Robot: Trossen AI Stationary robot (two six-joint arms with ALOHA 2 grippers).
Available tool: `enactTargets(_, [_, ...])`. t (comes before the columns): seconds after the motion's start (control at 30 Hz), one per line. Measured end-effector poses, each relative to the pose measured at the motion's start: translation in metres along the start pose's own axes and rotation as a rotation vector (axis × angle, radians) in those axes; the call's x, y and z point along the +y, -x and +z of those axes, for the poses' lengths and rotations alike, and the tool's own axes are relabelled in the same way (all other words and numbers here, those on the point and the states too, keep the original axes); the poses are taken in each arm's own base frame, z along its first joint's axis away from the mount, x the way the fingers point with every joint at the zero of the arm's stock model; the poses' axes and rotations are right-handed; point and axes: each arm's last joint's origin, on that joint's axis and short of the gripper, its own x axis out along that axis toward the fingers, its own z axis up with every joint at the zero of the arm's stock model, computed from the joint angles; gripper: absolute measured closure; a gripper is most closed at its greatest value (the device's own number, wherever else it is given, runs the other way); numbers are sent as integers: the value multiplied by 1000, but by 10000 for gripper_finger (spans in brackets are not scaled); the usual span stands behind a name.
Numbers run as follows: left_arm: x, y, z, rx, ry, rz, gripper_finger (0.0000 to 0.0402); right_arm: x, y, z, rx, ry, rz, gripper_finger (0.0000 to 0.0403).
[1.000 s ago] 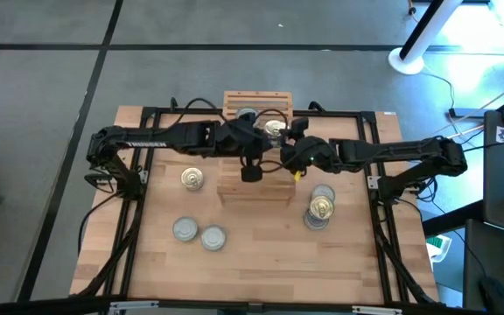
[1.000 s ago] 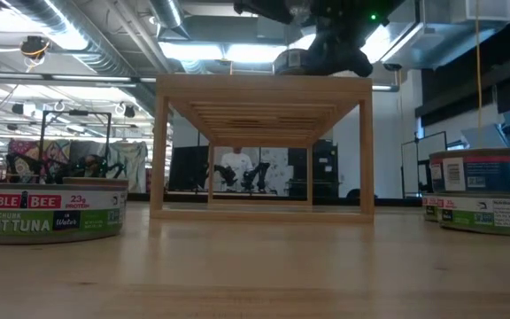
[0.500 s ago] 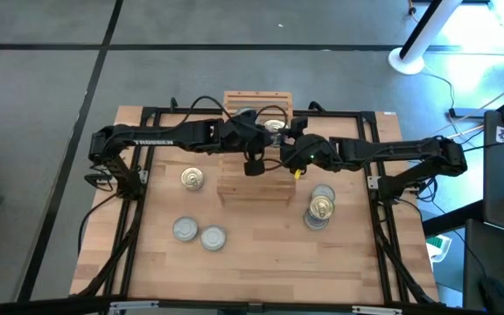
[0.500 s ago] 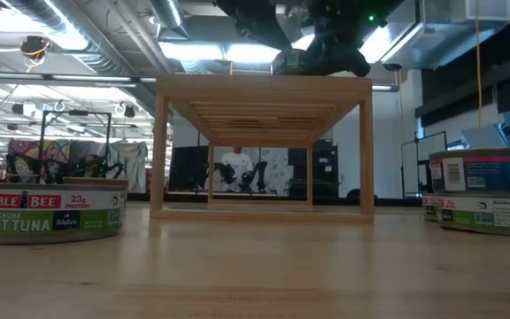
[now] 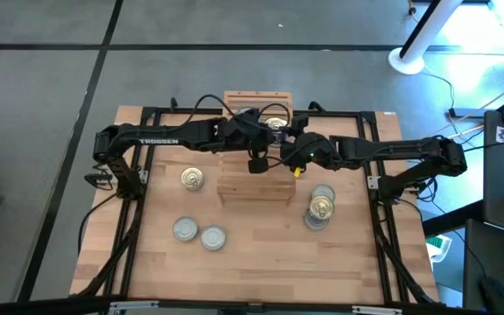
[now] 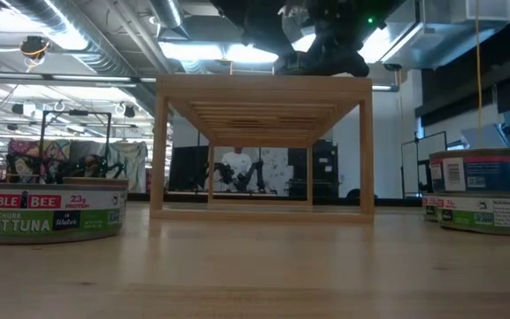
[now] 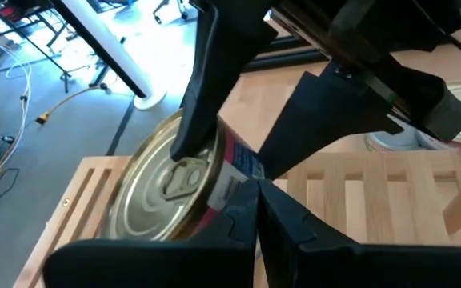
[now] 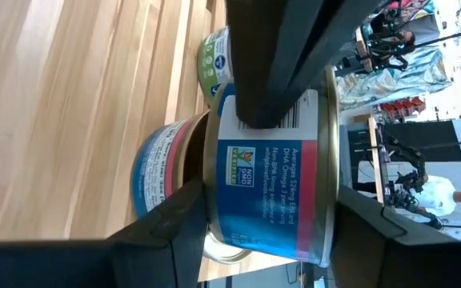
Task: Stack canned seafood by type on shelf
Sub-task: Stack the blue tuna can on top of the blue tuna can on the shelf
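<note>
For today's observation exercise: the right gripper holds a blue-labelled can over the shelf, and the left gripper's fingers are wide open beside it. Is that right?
Not quite. The left gripper is shut, as the left wrist view shows. The right gripper does hold the blue-labelled can over the shelf.

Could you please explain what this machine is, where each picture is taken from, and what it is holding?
These are two dark robot arms at a wooden table. One camera looks straight down, one sits at tabletop height, and one rides on each wrist. The right gripper clamps a gold-topped, blue-and-red-labelled can over a slatted wooden shelf, above another can there. The left gripper is shut and empty beside it. Loose cans lie on the table: one gold-topped, two silver, and a small stack.
</note>
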Motion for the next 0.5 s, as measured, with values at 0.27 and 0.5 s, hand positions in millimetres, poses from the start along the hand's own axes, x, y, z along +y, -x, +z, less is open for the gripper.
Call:
enactTargets(0.27, [-3,-1,2,-14,-10,-1,396,0,0,1,-9,-3,5,203])
enactTargets(0.5, [-2,-1,1,-12,-7,9,396,0,0,1,-20,-5,9,146])
